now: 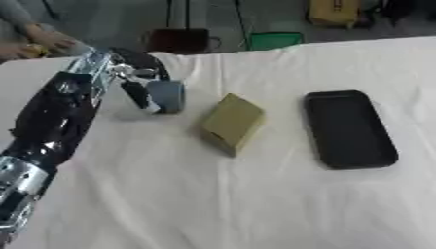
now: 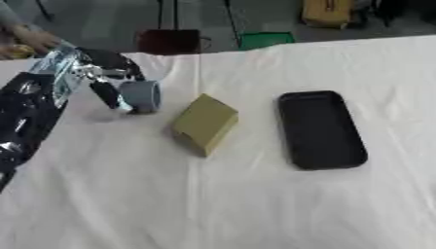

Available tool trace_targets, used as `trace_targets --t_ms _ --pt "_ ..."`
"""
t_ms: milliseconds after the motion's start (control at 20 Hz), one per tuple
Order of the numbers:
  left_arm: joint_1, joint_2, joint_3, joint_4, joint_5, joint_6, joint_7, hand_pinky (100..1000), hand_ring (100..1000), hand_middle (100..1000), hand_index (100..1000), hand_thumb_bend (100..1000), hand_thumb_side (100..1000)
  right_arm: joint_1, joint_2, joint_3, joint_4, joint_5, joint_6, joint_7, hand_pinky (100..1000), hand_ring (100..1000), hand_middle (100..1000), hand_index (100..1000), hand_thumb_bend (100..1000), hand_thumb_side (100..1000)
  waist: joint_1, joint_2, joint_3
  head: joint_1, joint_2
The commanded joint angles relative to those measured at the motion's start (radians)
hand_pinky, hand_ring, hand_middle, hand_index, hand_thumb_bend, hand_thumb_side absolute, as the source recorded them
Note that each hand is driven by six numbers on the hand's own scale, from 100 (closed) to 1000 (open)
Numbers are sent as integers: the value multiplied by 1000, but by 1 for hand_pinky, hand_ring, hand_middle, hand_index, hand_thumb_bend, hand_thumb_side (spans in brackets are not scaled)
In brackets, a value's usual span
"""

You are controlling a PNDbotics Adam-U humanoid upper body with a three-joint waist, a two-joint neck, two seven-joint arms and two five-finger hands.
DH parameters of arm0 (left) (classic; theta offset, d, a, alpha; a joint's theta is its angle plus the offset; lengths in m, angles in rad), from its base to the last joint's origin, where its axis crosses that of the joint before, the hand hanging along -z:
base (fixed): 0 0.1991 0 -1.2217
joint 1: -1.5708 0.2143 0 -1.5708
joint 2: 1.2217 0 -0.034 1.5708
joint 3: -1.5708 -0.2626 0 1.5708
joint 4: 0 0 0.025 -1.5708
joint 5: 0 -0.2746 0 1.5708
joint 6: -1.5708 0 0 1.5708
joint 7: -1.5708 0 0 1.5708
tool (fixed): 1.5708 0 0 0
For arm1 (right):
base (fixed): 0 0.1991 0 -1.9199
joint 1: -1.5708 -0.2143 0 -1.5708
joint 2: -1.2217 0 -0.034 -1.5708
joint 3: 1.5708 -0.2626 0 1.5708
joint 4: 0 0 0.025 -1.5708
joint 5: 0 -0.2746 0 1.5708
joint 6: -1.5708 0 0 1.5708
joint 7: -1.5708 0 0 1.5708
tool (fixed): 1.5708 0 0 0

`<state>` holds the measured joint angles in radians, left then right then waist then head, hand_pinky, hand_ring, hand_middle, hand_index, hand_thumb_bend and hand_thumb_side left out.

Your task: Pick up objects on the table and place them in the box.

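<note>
While my left hand (image 1: 140, 80) grasps the grey-blue cylindrical roll (image 1: 167, 96) at far left, the tan cardboard block (image 1: 232, 122) and black rectangular tray (image 1: 349, 129) sit apart on the white-clothed table (image 1: 255, 204).

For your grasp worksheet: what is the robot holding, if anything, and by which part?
The left hand has its fingers curled round a small blue-grey cylinder, gripping its curved side on the tablecloth.

Workshop: draped table (image 1: 255, 204) (floor clutter behind).
</note>
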<state>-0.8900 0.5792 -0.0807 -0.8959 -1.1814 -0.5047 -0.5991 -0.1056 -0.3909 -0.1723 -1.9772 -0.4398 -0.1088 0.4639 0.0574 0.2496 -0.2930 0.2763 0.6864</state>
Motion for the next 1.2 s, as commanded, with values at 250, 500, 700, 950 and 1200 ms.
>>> trace_targets --t_ms 250,500,700,950,1200 --pt "9 2 1 26 20 -36 54 713 522 529 663 137 296 -7 -11 -10 -23 3 -5 3 649 522 766 825 100 534 -9 -13 2 -3 -3" --pt "5 0 -5 -1 139 -51 40 687 465 472 604 100 267 -4 -11 -12 -23 1 -7 2 649 522 766 825 100 533 -12 -15 2 -6 -2" --pt "-14 11 -14 -96 269 -48 -1 675 451 460 593 100 254 -4 -13 -12 -23 -1 -8 1 649 522 766 825 100 533 -11 -18 3 -7 0" --pt "-45 6 -39 -236 459 -20 -33 663 440 452 581 100 246 -4 -17 -10 -23 -5 -7 2 649 522 766 826 100 533 -10 -23 2 -8 0" --pt "-95 -54 -78 -295 609 16 -66 659 444 456 584 100 245 -5 -18 -8 -23 -10 -6 4 649 522 766 826 100 533 -10 -30 -11 -1 -1"
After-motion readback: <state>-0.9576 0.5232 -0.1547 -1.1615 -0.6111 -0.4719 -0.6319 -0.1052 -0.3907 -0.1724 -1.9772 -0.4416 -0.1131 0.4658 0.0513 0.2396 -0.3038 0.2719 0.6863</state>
